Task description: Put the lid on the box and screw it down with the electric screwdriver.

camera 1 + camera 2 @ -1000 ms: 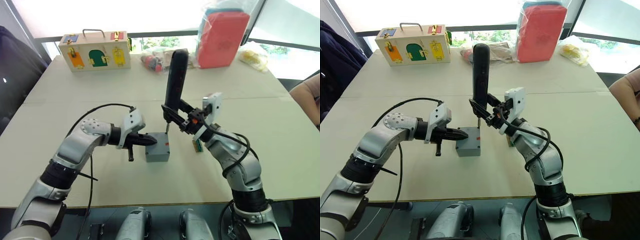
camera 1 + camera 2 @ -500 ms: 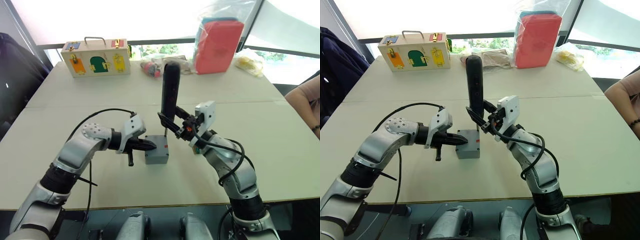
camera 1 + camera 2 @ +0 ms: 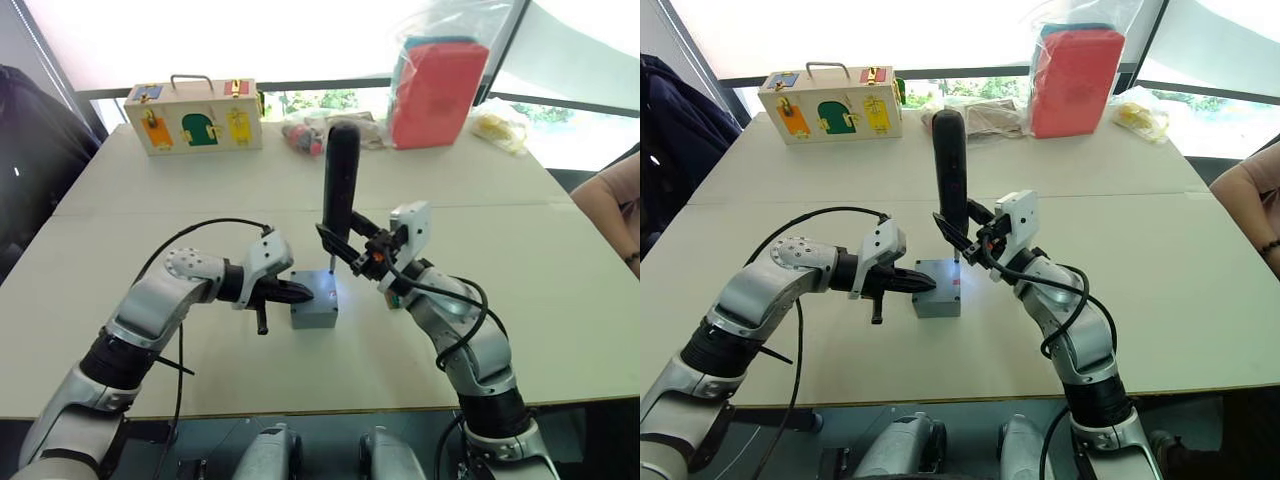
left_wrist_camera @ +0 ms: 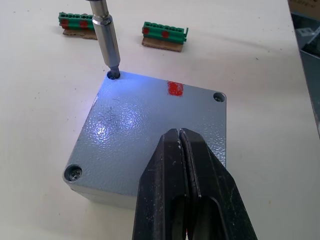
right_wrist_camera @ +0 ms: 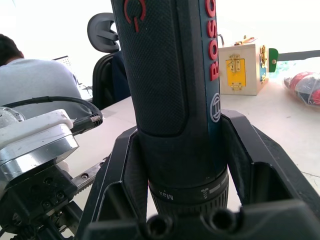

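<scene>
Grey lid (image 4: pixel 150 130): closed left pincer (image 4: pixel 186 165) presses its middle; right pincer (image 3: pixel 962 232) grips electric screwdriver (image 3: pixel 949 170).

Grey lid (image 4: pixel 150 135) with red mark, black electric screwdriver (image 3: pixel 340 185) with red lettering, green strips (image 4: pixel 165 31), red bag (image 3: pixel 435 90)

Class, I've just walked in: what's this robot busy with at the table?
The right gripper holds the electric screwdriver upright, its bit in a corner screw hole of the lid, which already sits on the box. The left gripper, fingers shut, presses on the lid. The screwdriver's light shines on the lid.
</scene>
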Controlling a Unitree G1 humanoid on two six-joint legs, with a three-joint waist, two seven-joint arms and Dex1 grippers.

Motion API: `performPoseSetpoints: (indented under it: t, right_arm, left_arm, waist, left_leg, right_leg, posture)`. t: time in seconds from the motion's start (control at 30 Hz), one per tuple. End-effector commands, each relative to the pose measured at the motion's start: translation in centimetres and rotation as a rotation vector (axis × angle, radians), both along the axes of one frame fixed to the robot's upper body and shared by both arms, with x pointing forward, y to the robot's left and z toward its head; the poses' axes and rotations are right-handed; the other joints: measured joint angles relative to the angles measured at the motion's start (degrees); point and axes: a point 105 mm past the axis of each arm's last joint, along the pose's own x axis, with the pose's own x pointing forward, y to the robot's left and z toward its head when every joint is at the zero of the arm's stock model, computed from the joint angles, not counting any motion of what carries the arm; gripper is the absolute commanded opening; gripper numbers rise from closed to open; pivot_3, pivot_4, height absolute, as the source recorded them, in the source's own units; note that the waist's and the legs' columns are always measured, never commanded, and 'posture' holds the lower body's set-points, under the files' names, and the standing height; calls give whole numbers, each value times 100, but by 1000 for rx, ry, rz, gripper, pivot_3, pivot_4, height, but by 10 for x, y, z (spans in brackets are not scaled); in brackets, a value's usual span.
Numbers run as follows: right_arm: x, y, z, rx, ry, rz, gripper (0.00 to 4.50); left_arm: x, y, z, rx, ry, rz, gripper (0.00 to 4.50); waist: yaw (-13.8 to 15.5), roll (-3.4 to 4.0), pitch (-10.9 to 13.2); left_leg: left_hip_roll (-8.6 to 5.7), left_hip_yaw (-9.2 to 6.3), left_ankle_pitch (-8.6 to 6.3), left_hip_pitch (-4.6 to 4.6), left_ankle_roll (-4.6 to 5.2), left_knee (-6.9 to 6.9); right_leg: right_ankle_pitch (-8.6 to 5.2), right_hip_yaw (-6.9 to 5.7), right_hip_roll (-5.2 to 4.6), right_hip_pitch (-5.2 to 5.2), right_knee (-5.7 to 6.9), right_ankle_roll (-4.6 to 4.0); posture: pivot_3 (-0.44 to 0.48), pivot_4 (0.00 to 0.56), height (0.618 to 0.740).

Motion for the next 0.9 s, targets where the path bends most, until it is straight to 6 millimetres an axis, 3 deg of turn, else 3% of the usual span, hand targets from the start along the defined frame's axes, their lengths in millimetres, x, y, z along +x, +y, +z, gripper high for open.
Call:
performPoseSetpoints:
  t: [0.03,0.13,0.3,0.43,0.5,0.6,0.77,0.9]
  right_arm:
    - [9,-13,12,-6,32,-46,1712]
    - [8,-21,58,35,-46,-40,1712]
    - [0,-31,111,58,-111,22,1712]
    - [6,-55,142,106,-60,-19,1712]
    - [12,-72,130,55,129,-25,1712]
    - [6,-99,93,-93,474,-16,1712]
    - [10,-156,45,-109,836,-178,1712]
    - [9,-181,4,-97,1072,-256,1712]
  left_arm:
    - [2,2,0,5,-11,7,0]
    - [3,1,1,-23,-2,14,0]
    - [3,-6,1,-70,20,11,0]
    - [8,-9,18,-174,3,40,0]
    - [16,-4,38,-266,-9,99,0]
    - [9,6,55,-308,-6,105,0]
    - [-27,18,51,-184,-10,17,0]
    - [-48,18,43,-123,13,-34,0]
  waist:
    - [16,1,1]
    - [48,5,8]
    - [40,13,24]
    - [25,24,43]
    - [31,24,44]
    - [49,5,50]
    - [-4,20,60]
    - [-31,28,68]
  left_leg:
    - [0,-1,0,-1,0,0]
    - [-1,-1,1,-11,-1,0]
    - [-14,0,-1,-26,2,0]
    - [-10,1,-1,-27,3,-3]
    - [-6,-1,-1,-28,2,-9]
    - [-6,-3,-2,-32,4,0]
    - [-7,2,-7,-68,13,-4]
    - [-7,5,-5,-97,10,0]
  right_leg:
    - [0,-1,0,-1,0,0]
    - [0,-1,-3,-7,2,0]
    - [1,-1,-21,-18,0,0]
    - [1,-1,-19,-24,1,0]
    - [1,-5,-17,-25,0,0]
    - [1,-11,-26,-18,-2,-1]
    - [2,-3,-45,-46,-17,-3]
    - [3,-5,-47,-69,-20,-3]
  posture:
    - [0,150,740]
    - [0,150,740]
    - [0,150,740]
    - [0,150,740]
    - [0,150,740]
    - [0,150,740]
    - [0,150,740]
    - [0,150,740]
